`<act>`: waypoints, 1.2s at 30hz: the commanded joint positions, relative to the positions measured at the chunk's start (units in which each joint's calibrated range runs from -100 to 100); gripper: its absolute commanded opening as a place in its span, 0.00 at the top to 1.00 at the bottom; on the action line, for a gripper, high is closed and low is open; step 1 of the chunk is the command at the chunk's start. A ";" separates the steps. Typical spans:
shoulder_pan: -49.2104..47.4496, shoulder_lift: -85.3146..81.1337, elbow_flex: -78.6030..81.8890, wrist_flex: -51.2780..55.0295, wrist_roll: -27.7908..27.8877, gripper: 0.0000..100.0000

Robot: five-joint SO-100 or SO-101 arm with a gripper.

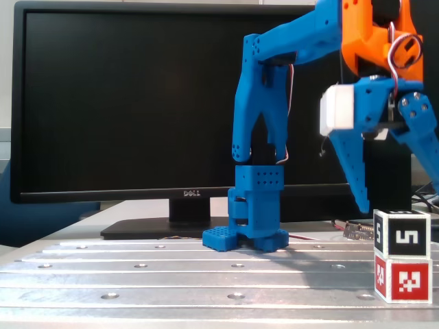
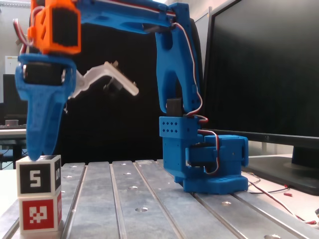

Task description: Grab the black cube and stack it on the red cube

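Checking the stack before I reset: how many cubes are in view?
2. The black cube sits on the red cube at the table's edge, below the raised gripper. Nothing suggests more hidden.
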 commanded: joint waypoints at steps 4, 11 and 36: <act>0.87 -3.65 -8.27 5.95 0.05 0.67; 3.83 -3.15 -15.24 9.97 -0.26 0.67; 17.63 -3.73 -10.17 6.38 -25.67 0.67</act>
